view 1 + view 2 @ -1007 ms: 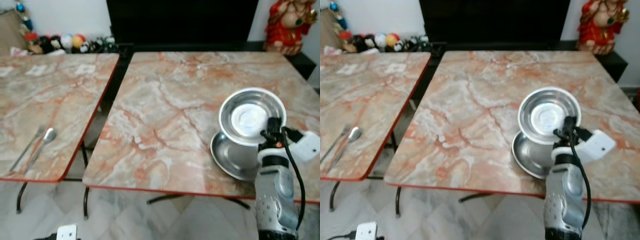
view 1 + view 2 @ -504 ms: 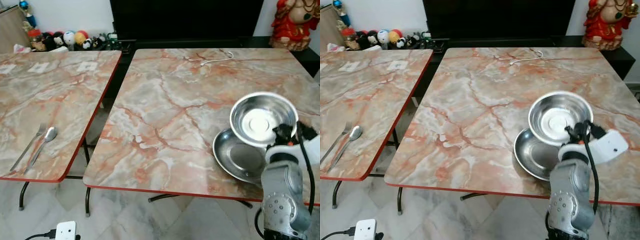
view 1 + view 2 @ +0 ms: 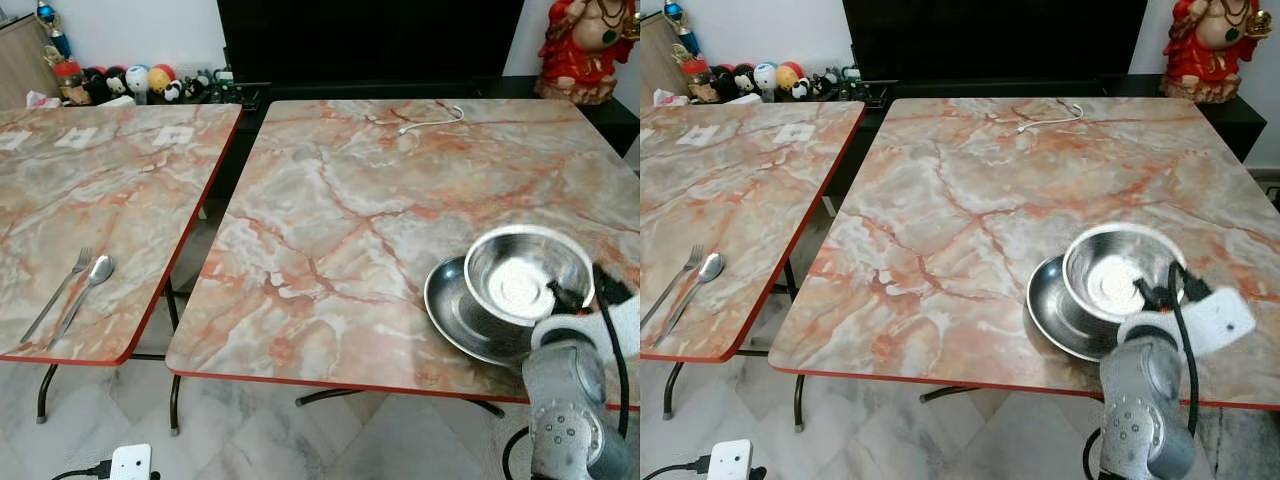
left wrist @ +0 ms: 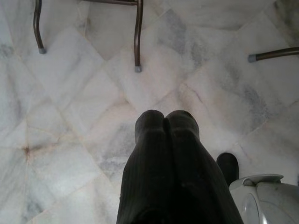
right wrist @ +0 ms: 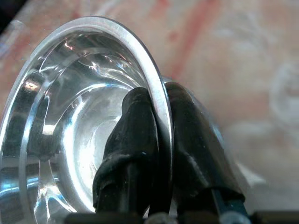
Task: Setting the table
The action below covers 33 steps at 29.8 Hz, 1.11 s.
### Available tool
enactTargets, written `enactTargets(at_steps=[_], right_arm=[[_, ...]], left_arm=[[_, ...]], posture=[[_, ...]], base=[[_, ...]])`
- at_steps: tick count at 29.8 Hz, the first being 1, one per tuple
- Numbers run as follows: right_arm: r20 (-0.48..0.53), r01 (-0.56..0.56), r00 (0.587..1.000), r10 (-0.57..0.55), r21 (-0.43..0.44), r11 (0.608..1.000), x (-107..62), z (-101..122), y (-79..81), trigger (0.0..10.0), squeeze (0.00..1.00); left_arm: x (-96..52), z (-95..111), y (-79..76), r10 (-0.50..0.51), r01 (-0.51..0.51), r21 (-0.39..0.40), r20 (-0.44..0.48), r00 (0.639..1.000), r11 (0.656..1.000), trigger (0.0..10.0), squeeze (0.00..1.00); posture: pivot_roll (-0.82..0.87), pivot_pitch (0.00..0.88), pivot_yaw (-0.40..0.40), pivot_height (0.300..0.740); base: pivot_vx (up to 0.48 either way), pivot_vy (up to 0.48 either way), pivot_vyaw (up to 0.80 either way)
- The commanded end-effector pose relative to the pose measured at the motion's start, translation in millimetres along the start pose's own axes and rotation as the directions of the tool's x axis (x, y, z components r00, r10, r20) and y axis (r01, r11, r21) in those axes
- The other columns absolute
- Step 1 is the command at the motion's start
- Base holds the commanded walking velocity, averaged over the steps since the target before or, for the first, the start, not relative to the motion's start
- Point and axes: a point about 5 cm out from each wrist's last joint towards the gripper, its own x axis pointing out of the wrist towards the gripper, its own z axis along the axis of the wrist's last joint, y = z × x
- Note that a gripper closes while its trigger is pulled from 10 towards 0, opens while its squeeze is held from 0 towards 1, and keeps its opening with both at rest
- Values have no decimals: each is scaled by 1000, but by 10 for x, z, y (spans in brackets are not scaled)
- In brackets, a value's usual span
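A steel bowl (image 3: 520, 275) is held above a shallow steel plate (image 3: 452, 310) near the front right corner of the marble table (image 3: 340, 200). My right gripper (image 3: 566, 296) is shut on the bowl's near rim (image 5: 161, 98), one finger inside and one outside. On the neighbouring table to the left lie a fork (image 3: 60, 293) and a spoon (image 3: 88, 283) side by side near its front edge. My left gripper (image 4: 164, 122) hangs low over the floor, its two black fingers pressed together with nothing between them.
A white cable (image 3: 430, 118) lies at the far side of the marble table. A red figurine (image 3: 590, 45) stands at the back right and small toys (image 3: 140, 80) line the back left. A white camera mount on my left arm is above the tiled floor.
The right gripper is lowering the bowl from above the plate down towards it. The camera view has steadied.
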Motion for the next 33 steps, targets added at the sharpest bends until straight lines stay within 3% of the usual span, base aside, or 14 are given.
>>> enactTargets(at_steps=[1, 22, 23, 31, 32, 33], right_arm=[[-29, 2, 1000, -2, 15, 1000, -10, -49, 19, 10000, 0], [-108, -46, 993, 48, 17, 999, 25, -164, 87, 10000, 0], [-117, -42, 992, 42, 6, 999, 29, -175, 80, 10000, 173], [-143, -50, 988, 49, -5, 999, 36, -219, 82, 10000, 169], [-145, -46, 988, 44, -8, 999, 37, -223, 78, 10000, 631], [-146, -44, 988, 42, -11, 999, 37, -224, 76, 10000, 631]], left_arm=[[-16, -48, 48, 3, -2, 19, -24, 1000, 1000, 10000, 0], [-20, -61, 43, -1, 1, 22, -30, 1000, 1000, 10000, 0], [-21, -64, 44, 0, 1, 22, -31, 1000, 1000, 10000, 0], [-21, -69, 45, 0, 1, 21, -35, 999, 1000, 10000, 0], [-21, -68, 44, 0, 1, 21, -35, 999, 1000, 10000, 0], [-21, -67, 44, 0, 1, 20, -34, 999, 1000, 10000, 0]], posture=[[-39, 43, 47, 740], [-36, 43, 45, 740], [-38, 43, 45, 740], [-37, 43, 45, 740], [-36, 43, 45, 740], [-36, 43, 45, 740]], base=[[0, 0, 0], [0, 0, 0], [0, 0, 0], [0, 0, 0], [0, 0, 0], [0, 0, 0]])
